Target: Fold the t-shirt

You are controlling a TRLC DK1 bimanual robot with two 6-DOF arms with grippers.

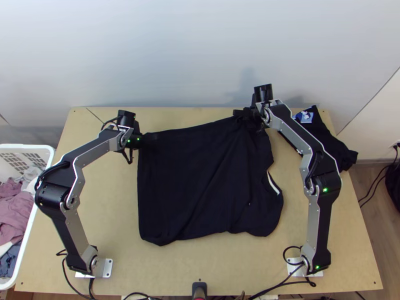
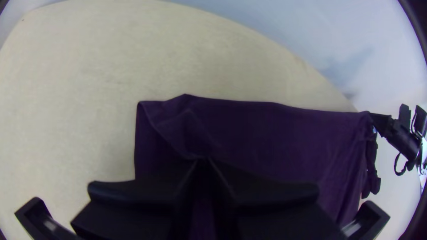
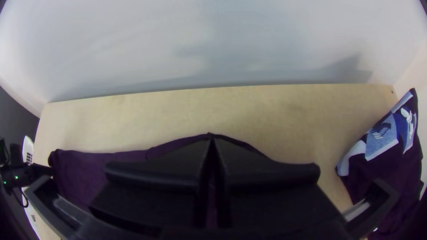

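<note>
From where I stand, the big dark, nearly black fabric t-shirt (image 1: 200, 185) lies across the middle of the light wooden table (image 1: 112, 200), broadly spread out. Long slanting creases run from its far right part down toward the near left, and a narrow white strip (image 1: 273, 183) shows along its right side.

The left gripper (image 1: 145, 140) is at the shirt's far left corner, its two wide flat black fingers (image 2: 147, 193) together on the dark cloth, which puckers where they meet. Over at the far right part of the shirt, the right gripper (image 1: 243, 114) has its fingers (image 3: 267, 171) clamped on the far edge, and the cloth rises to a small peak at their tips. Between the two, that far edge runs in a gentle line.

Beyond the shirt, at the table's far right corner, there's another dark garment (image 1: 327, 140), lying bunched, with a blue and white printed patch (image 1: 304, 116) on it. Just beside the table on the left stands a white plastic laundry basket (image 1: 40, 147) with pink, pale and dark blue clothes (image 1: 14, 212) heaped inside. A smooth pale wall (image 1: 175, 55) rises behind the table's far edge.
</note>
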